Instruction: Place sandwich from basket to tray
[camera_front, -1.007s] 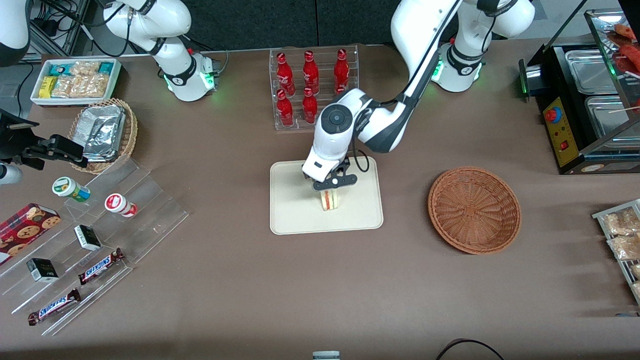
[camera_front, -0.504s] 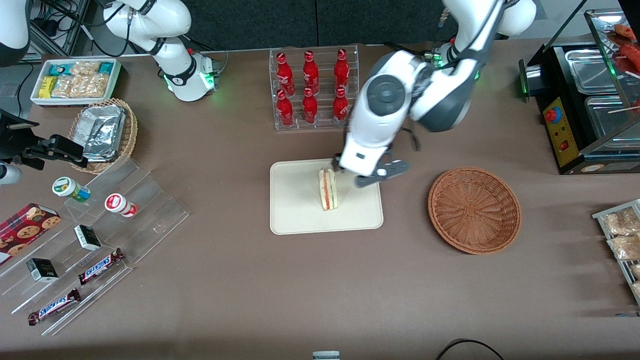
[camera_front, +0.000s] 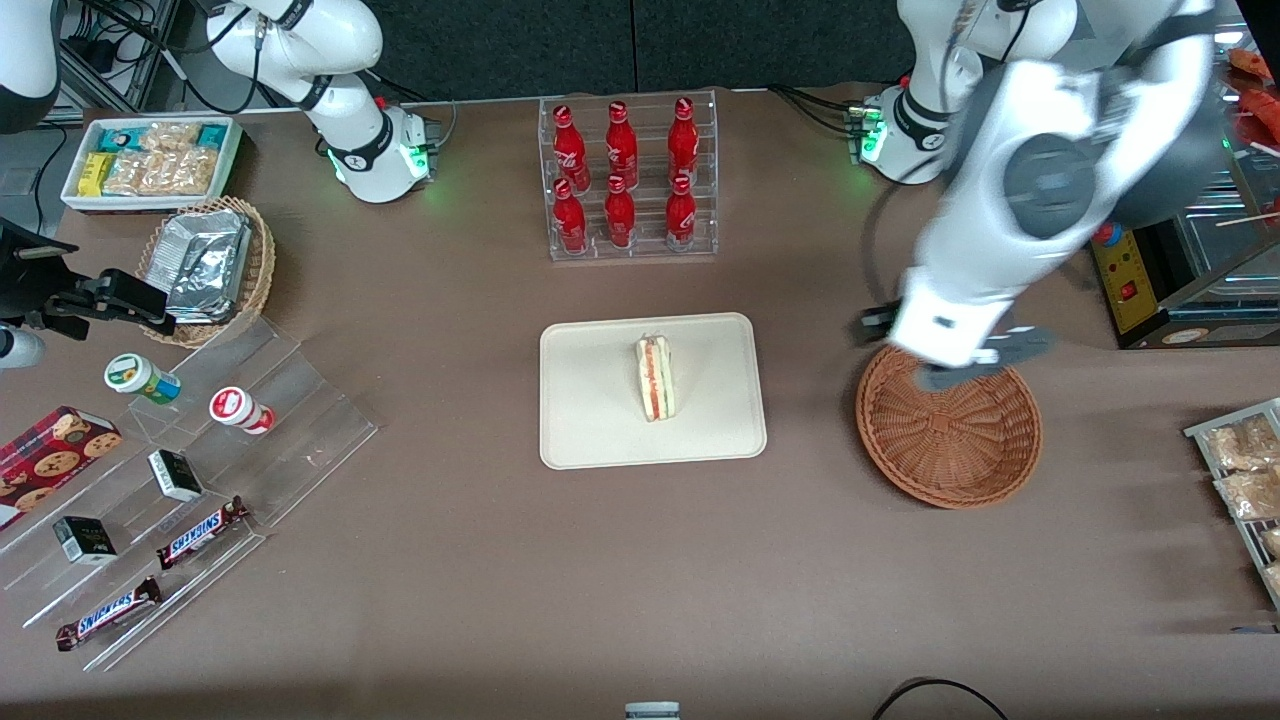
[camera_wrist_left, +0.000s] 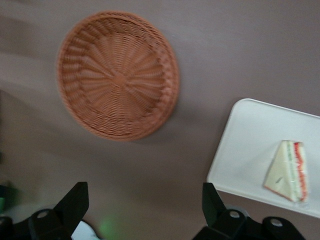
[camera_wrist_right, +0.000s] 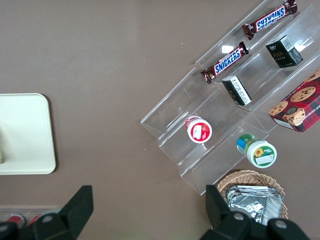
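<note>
**Sandwich delivered, arm pulling away**

The gripper (camera_front: 950, 352) hangs empty above the rim of the basket (camera_front: 948, 420), its two fingers (camera_wrist_left: 74, 202) spread wide with nothing between them. A second ago it was above the tray (camera_front: 600, 420) and partly open over the sandwich (camera_front: 655, 378); half a second ago it had lifted just beside it. Now it has swung well clear, toward the working arm's end of the table, and its outline is smeared — the arm looks to be mid-motion, moving fast.

The sandwich lies on the tray, near its middle, with the red-orange and green filling showing along the cut edge. It has not shifted since the release. The basket is empty in both the front and wrist views. Judged from that, the task's one transfer is done, and what is left is only the arm's retreat.

The tray and basket sit apart on a plain brown table covering. Farther from the front camera than the tray stands a clear rack of red bottles (camera_front: 622, 175). Toward the parked arm's end are a smaller wicker basket with foil packets (camera_front: 208, 268), a white bin of snacks (camera_front: 150, 162) and a clear stepped display (camera_front: 190, 470) holding candy bars, small boxes and cups. Toward the working arm's end a black warmer case with metal pans (camera_front: 1180, 210) stands at the table edge, with bagged snacks (camera_front: 1240, 470) nearer the camera.
</note>
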